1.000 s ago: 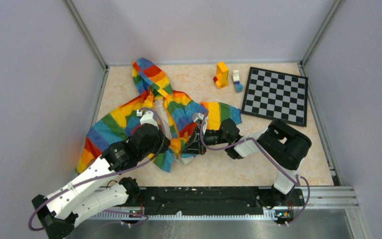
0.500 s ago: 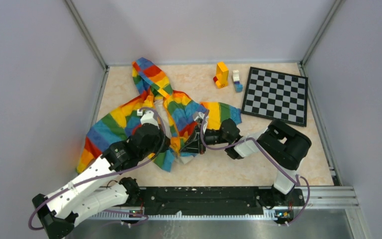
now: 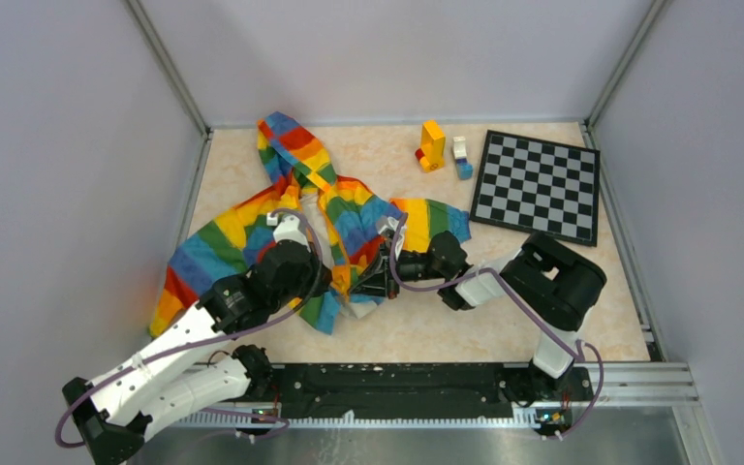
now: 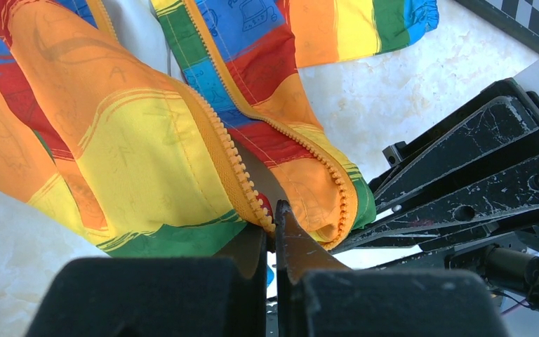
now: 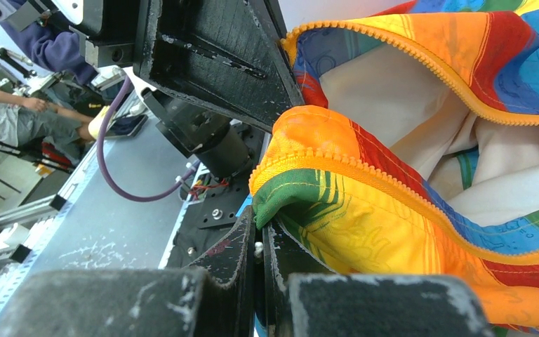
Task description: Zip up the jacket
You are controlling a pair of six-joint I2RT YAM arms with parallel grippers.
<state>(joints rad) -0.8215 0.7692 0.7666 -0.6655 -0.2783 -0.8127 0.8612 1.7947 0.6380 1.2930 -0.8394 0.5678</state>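
The rainbow-striped jacket (image 3: 295,199) lies open on the table at left centre, hood toward the back. My left gripper (image 3: 337,284) is at its bottom front edge. In the left wrist view it (image 4: 274,223) is shut on the lower end of one orange zipper strip (image 4: 224,161). My right gripper (image 3: 369,281) faces it from the right. In the right wrist view it (image 5: 260,230) is shut on the green hem corner (image 5: 291,193) of the other front panel. The white lining (image 5: 393,105) shows between the two panels. The two grippers nearly touch.
A black-and-white checkerboard (image 3: 539,184) lies at the back right. A yellow-orange block stack (image 3: 432,145) and a white-blue block stack (image 3: 461,157) stand beside it. Grey walls enclose the table; a black rail (image 3: 397,387) runs along the front.
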